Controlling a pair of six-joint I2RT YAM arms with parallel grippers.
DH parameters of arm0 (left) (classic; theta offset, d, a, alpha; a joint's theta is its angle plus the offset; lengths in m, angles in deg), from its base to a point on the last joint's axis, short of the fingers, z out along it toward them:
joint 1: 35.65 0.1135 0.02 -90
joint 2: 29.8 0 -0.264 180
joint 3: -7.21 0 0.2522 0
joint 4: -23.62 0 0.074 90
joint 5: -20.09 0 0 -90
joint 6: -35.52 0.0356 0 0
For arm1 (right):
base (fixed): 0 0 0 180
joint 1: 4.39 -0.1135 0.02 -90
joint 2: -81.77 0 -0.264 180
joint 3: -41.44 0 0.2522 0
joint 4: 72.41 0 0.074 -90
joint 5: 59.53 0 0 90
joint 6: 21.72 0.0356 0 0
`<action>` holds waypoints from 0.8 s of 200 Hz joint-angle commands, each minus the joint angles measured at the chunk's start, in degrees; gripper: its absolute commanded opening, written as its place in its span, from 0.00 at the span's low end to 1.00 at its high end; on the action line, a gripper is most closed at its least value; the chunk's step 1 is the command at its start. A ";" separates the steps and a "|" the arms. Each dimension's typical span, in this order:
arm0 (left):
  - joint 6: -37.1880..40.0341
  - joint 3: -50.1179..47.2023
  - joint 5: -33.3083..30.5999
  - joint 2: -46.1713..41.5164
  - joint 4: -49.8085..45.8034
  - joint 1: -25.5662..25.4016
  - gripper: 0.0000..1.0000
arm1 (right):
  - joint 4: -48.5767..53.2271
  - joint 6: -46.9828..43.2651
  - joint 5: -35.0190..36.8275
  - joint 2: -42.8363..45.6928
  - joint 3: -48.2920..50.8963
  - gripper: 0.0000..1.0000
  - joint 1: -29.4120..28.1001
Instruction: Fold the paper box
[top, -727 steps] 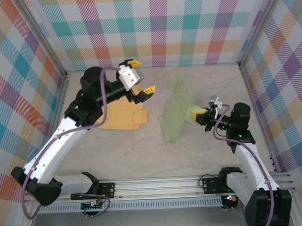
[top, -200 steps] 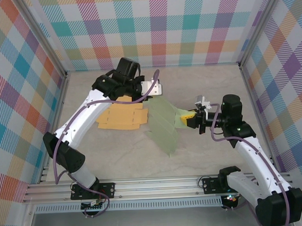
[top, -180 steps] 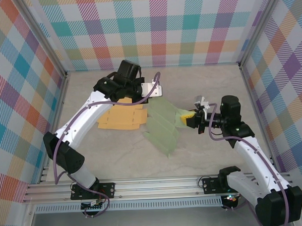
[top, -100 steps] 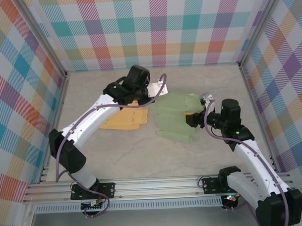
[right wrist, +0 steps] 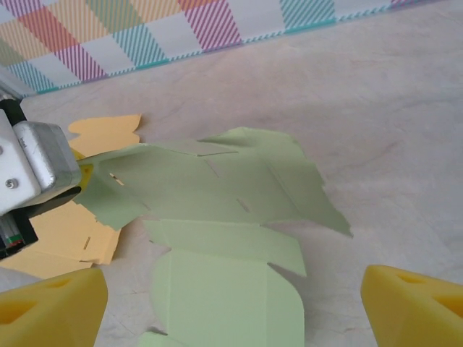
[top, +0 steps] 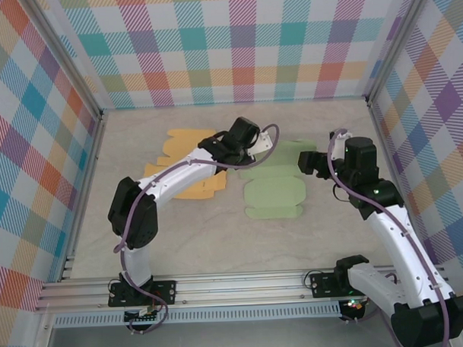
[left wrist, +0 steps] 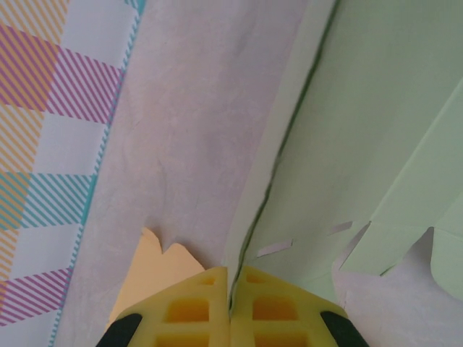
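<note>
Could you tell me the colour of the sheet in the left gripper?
Pale green sheet, clearest in the right wrist view.

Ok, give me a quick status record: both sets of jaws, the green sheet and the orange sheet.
left jaws: shut on the far-left edge of the green sheet
right jaws: open, holding nothing, at the green sheet's far-right corner
green sheet: unfolded, near part flat on the table
orange sheet: flat, left of the green one, partly under the left arm
folding: no box shape yet

1 downward overhead view, 2 close wrist views, green sheet point(top: 274, 196) in all
</note>
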 commanded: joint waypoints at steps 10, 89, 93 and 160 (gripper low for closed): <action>-0.19 -3.68 -7.55 0.75 9.34 -2.42 0.00 | 3.47 4.64 1.99 -0.84 -1.72 0.90 -0.07; 4.08 0.25 -10.32 8.81 1.71 -4.47 0.00 | 2.18 8.63 -5.08 -7.37 -3.76 0.83 1.84; 4.10 0.90 -10.38 9.25 1.04 -4.48 0.00 | 1.86 8.81 -6.01 -8.15 -4.02 0.82 2.25; 4.46 1.24 -10.97 10.70 2.68 -4.47 0.00 | -2.51 12.21 -13.28 -20.24 -7.52 0.79 6.53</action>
